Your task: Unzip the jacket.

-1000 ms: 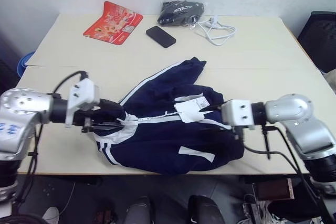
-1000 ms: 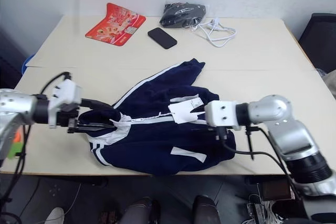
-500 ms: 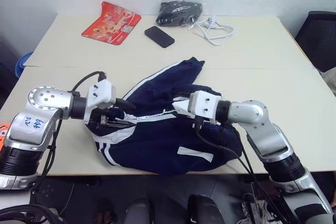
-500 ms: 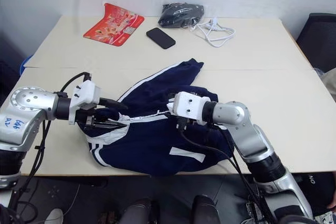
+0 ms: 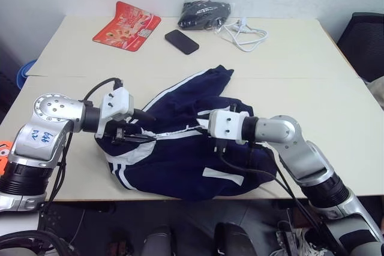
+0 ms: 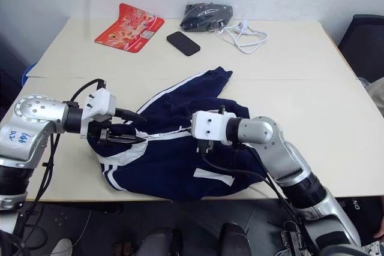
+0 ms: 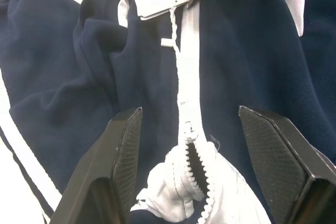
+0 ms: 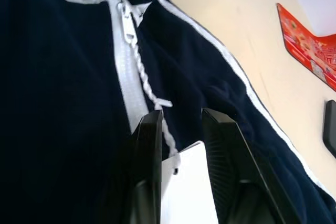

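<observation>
The navy jacket [image 5: 180, 160] with white stripes lies crumpled at the table's front middle. Its white zipper [image 7: 188, 93] runs between my two grippers and is parted only at the white collar. My left gripper [image 5: 147, 129] is at the collar end, open, one finger on each side of the zipper top [image 7: 195, 156]. My right gripper [image 8: 182, 114] faces it from the other side. Its fingers stand narrow with a gap, and the twisted white pull cord [image 8: 149, 90] and a white paper tag [image 8: 189, 192] lie between them. The zipper slider [image 8: 126, 19] sits near the collar.
At the back of the table [image 5: 300, 88] lie a red packet [image 5: 127, 24], a black phone [image 5: 183, 41], a black bundle in clear plastic [image 5: 206, 14] and a white cable [image 5: 243, 33]. A dark chair [image 5: 366, 37] stands at the right.
My right gripper has moved left over the jacket onto the tag and cord, and its fingers have drawn closer together. The left gripper has stayed at the collar.
</observation>
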{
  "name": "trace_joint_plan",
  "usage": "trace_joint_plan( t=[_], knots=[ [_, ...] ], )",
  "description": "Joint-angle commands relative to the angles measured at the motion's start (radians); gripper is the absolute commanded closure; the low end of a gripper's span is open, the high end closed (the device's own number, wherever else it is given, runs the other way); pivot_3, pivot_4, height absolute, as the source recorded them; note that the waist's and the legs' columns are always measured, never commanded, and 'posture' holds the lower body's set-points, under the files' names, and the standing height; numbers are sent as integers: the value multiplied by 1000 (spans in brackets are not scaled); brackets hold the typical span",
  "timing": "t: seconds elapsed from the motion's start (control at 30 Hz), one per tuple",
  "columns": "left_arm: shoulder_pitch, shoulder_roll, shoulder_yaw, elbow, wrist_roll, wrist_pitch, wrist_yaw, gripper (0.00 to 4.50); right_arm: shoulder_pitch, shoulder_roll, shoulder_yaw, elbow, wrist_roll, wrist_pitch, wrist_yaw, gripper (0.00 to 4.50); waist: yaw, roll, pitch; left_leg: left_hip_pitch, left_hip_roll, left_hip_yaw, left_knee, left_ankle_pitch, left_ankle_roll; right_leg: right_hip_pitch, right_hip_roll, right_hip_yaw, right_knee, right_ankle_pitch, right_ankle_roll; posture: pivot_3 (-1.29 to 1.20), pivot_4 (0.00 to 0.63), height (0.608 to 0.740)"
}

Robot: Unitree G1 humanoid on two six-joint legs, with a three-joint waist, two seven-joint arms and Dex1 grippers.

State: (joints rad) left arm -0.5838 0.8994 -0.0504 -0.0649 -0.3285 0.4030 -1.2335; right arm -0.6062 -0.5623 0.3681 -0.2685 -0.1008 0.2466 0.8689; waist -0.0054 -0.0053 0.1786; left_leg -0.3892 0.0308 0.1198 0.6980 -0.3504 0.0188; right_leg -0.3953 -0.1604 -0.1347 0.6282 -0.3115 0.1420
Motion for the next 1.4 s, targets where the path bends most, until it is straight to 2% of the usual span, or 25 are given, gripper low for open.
trace_joint_plan(
  t=[0.03, 0.37, 0.53, 0.8, 0.9, 0.97, 1.17, 1.3, 1.4],
  knots=[
    [-21, -4, 7, -4, 5, -15, 3, 1414, -26, 0, 5, 6, -45, -43, -15, 3125, 0, 0, 0, 0, 0, 0, 0, 0, 0, 0, 0, 0, 0, 0, 0, 0, 150, 740],
    [-18, -15, 17, -7, 10, -17, 11, 1414, -67, -50, 88, 139, -260, -273, -29, 3125, -2, 0, 0, 0, 0, 0, 0, 0, 0, 0, 0, 0, 0, 0, 0, 0, 150, 740],
    [-17, -14, 21, -6, 10, -19, 13, 1414, -70, -53, 96, 147, -306, -359, -22, 3125, -3, 0, 0, 0, 0, 0, 0, 0, 0, 0, 0, 0, 0, 0, 0, 0, 150, 740],
    [-24, -23, 15, 2, 18, -33, 18, 1414, -111, 15, 132, 270, -393, -407, -48, 3125, -7, 0, 0, 0, 0, 0, 0, 0, 0, 0, 0, 0, 0, 0, 0, 0, 150, 740],
    [-27, -27, 13, 6, 21, -36, 19, 1414, -126, 55, 146, 322, -409, -407, -50, 3734, -14, 0, 0, 0, 0, 0, 0, 0, 0, 0, 0, 0, 0, 0, 0, 0, 150, 740],
    [-24, -25, 10, 12, 30, -45, 20, 1414, -132, 70, 150, 352, -405, -413, -44, 4433, -20, 0, 0, 0, 0, -1, 0, 0, 0, 0, 0, 0, 0, 0, 0, 0, 150, 740],
    [16, -13, 7, 15, 39, -63, 6, 1414, -110, 50, 115, 345, -376, -405, -7, 4477, -22, 0, 0, 0, 0, -1, 0, 0, 0, 0, 0, 0, 0, 0, 0, 0, 150, 740],
    [54, -36, -9, 38, 39, -80, -6, 1414, -77, -3, 58, 260, -315, -362, 48, 4477, -18, 0, 0, 0, 0, -1, 0, 0, 0, 1, 0, 0, 0, 0, 0, 0, 150, 740],
    [63, -59, -69, 106, 99, -155, -19, 1414, -49, -42, 10, 164, -263, -300, 97, 4477, -15, 0, 0, 0, 0, -2, 0, 0, 0, 1, 0, 0, 0, 0, 0, 0, 150, 740]
  ],
)
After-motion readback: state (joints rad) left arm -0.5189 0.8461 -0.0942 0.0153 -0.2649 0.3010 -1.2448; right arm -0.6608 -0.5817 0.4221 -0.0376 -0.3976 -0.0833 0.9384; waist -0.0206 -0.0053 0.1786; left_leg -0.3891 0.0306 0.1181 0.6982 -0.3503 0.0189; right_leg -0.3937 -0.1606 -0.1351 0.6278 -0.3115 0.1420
